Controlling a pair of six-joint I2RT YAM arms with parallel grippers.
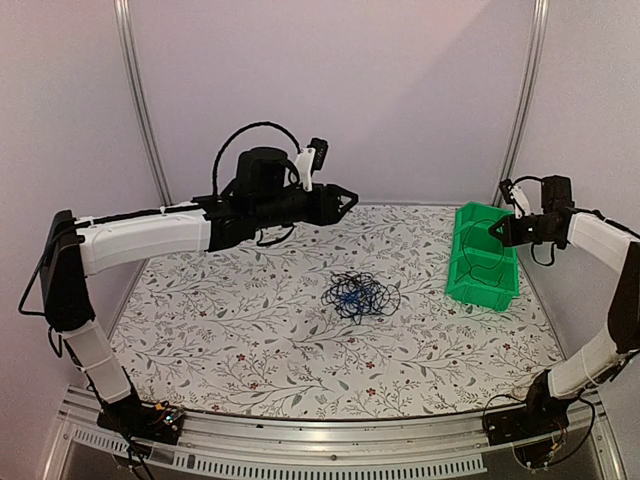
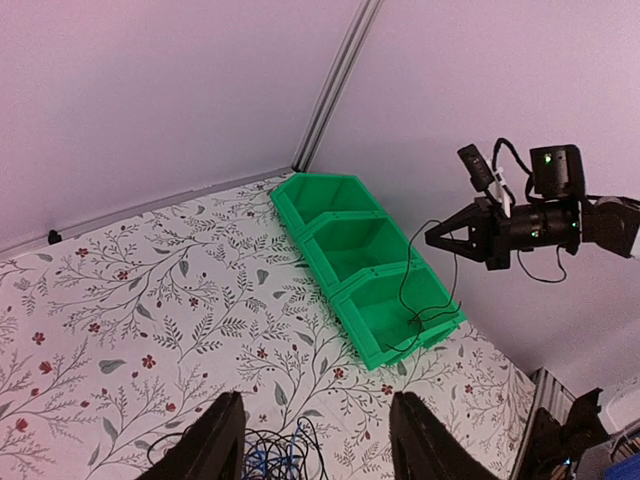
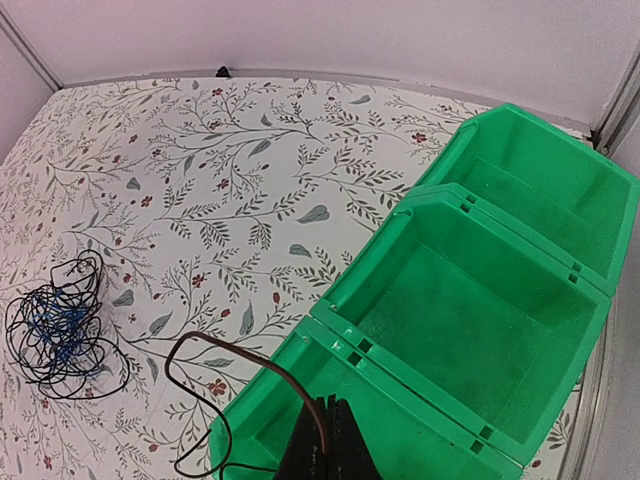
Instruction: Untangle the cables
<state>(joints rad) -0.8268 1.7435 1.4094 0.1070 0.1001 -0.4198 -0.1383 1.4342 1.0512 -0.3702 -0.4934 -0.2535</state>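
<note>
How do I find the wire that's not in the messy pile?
Find the three green bins on the right. A thin black cable hangs by them from the right arm's shut fingers. It is alone; the other cables lie tangled in the middle with a blue one.

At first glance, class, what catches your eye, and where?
A bright green three-compartment bin stands out at the right of the table. The right fingers pinch a black cable dangling into its near compartment, and a dark tangle of cables with blue strands lies in the middle.
</note>
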